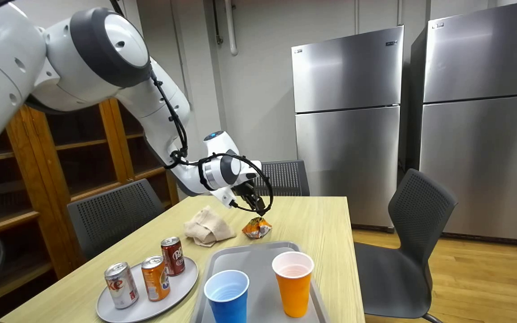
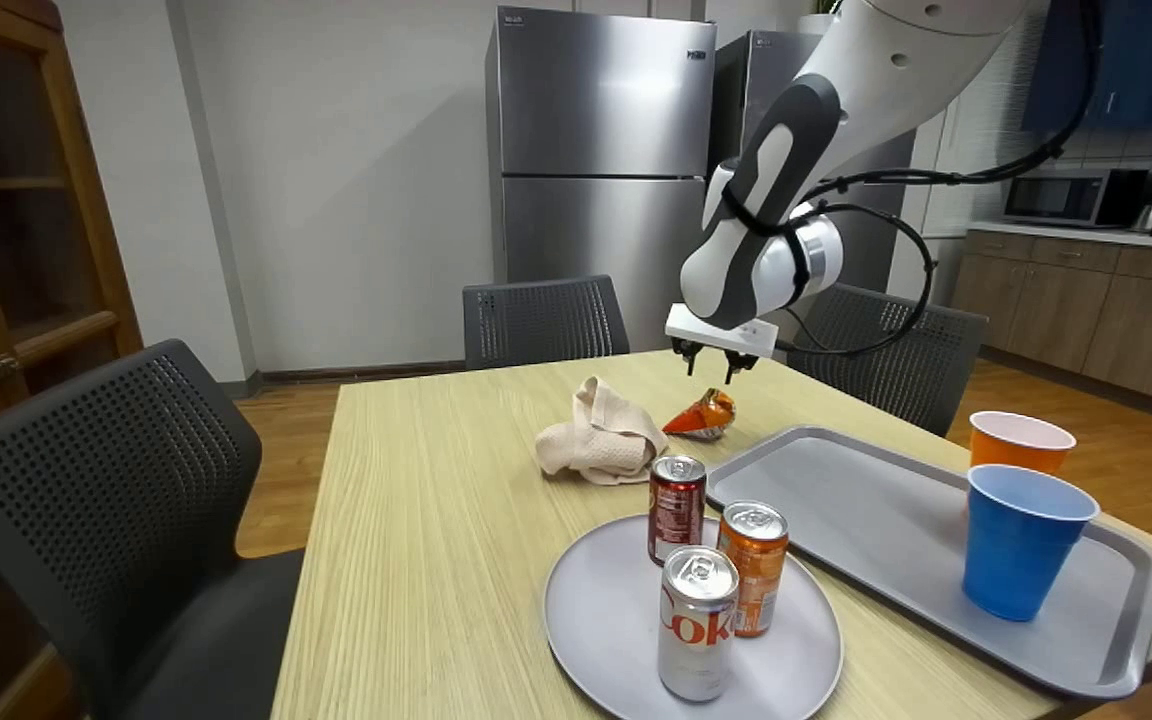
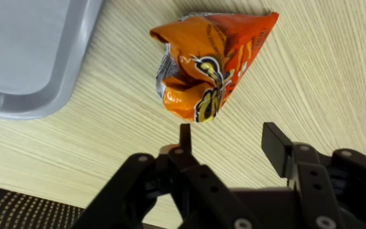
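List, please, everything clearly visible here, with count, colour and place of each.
Table: one, pale, foreground
Snack bag: one, orange and red, on table
Cloth: one, beige, near snack bag
Plate: one, light grey, on table
Coke can: one, silver, on plate
Fanta can: one, orange, on plate
Dr Pepper can: one, dark red, on plate
Tray: one, grey, on table
Plastic cups: two, blue and orange, on tray
Chairs: three, dark grey, around table
Refrigerators: two, silver, beyond table
Glass-door cabinet: at least one, brown, behind one chair
Microwave: one, black and silver, on counter
Lower cabinets: several, brown, below counter
Wall cabinets: count unclear, blue, above microwave
Robot arm: one, white and grey, over table
Gripper: one, black, open, near snack bag
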Controlling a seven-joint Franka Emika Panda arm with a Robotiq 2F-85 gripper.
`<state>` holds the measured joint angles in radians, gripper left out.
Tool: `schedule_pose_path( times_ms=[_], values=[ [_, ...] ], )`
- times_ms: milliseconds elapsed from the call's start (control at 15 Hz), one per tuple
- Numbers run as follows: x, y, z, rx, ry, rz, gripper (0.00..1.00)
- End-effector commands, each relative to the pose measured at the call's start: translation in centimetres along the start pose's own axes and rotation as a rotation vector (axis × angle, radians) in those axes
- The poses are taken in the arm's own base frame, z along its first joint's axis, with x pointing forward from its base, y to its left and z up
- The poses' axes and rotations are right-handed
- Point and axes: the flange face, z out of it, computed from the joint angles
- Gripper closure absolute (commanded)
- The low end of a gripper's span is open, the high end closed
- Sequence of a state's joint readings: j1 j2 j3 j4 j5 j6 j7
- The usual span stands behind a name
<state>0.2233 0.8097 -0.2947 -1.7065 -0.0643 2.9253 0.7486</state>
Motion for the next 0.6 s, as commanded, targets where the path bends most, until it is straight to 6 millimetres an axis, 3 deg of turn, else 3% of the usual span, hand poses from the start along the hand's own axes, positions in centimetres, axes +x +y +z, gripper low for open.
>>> schedule_pose_path(
  times_ms=[0, 133, 533],
  values=[
    [1.0, 1.2, -2.3, 0.004, -0.024, -0.025, 0.06],
    [1.1, 1.8, -3.1, 0.005, -0.022, -0.031, 0.00],
    [0.6, 4.1, -6.0, -0.014, -0.057, -0.062, 0.00]
  ],
)
